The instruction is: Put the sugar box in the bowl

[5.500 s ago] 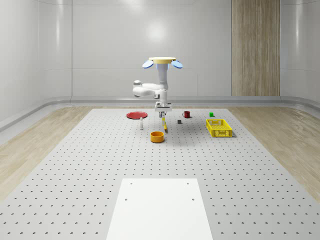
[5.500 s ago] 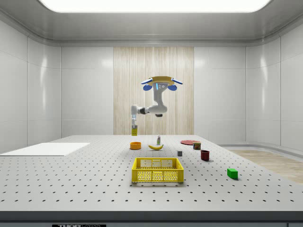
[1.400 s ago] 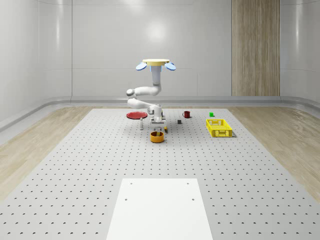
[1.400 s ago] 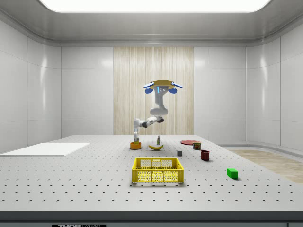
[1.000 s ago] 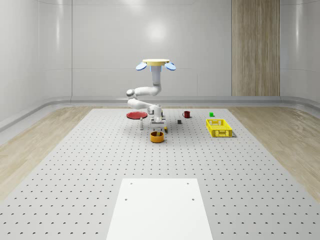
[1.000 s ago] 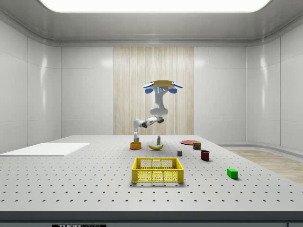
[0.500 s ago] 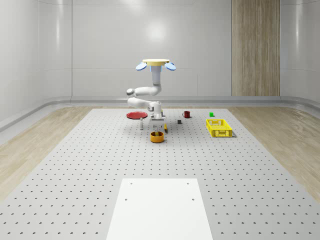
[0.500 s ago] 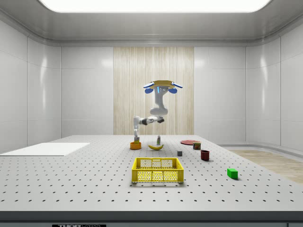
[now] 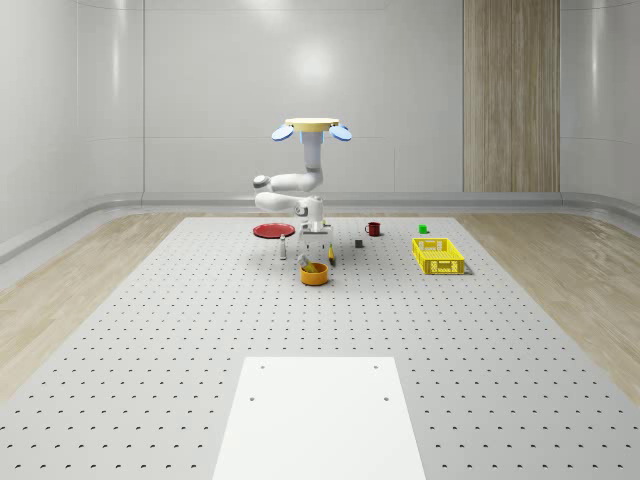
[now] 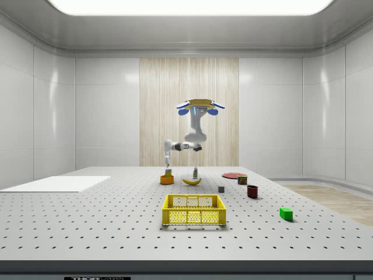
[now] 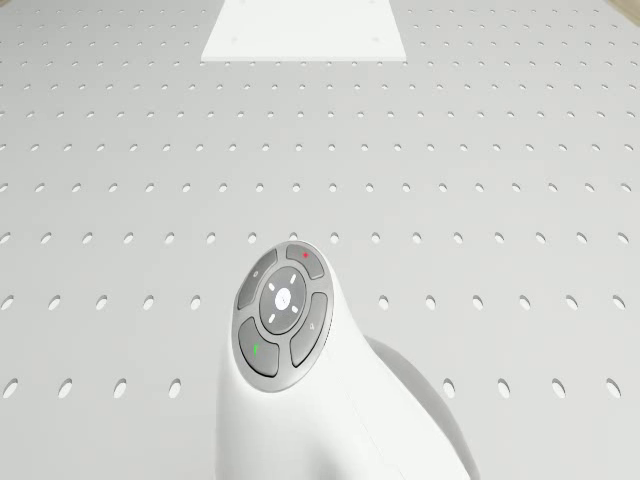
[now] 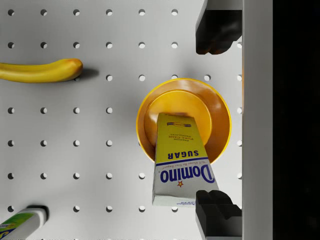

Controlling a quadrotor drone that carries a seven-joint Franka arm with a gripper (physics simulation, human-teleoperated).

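The yellow, white and blue sugar box (image 12: 180,159) stands tilted in the orange bowl (image 12: 217,117), its lower end on the bowl's floor and its upper end leaning out over the rim. My gripper (image 12: 216,125) hangs above the bowl, open, with one black fingertip (image 12: 214,35) on each side and nothing between them. In the whole-scene view the gripper (image 9: 316,251) is just above the bowl (image 9: 314,274). The drone (image 9: 311,127) hovers high over the table behind the bowl, arm bent down and forward. In the side view the gripper (image 10: 168,169) is over the bowl (image 10: 167,179).
A banana (image 12: 40,71) lies and a white bottle stands on the table near the bowl. A yellow basket (image 9: 438,256), red plate (image 9: 272,230), dark red mug (image 9: 373,229) and green block (image 9: 423,229) stand farther off. A white panel (image 9: 320,415) lies near the front edge.
The gripper, once shut on the box above the bowl, came down and let it go. Over the last second the arm has lifted the open gripper up from the bowl.
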